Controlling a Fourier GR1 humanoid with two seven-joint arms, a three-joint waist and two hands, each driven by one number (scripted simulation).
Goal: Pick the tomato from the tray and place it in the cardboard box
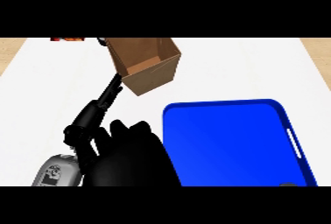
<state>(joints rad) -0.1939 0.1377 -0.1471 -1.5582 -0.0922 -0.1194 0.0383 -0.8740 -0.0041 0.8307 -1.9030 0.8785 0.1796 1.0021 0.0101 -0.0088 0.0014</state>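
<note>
White table [51, 87] fills the view. At seven o'clock the left hand [129, 159] rises, one finger [97, 109] stretched straight toward the box [152, 65] at twelve, the tip beside its wall. At four o'clock the blue tray [239, 144] shows no tomato; none is visible anywhere, perhaps already boxed.

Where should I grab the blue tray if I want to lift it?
Probably by the long slot in its right rim, coming in from the right side. The blue tray lies flat on the counter with a raised rim all round, and that narrow slot looks like a handle hole that fingers could hook into.
</note>
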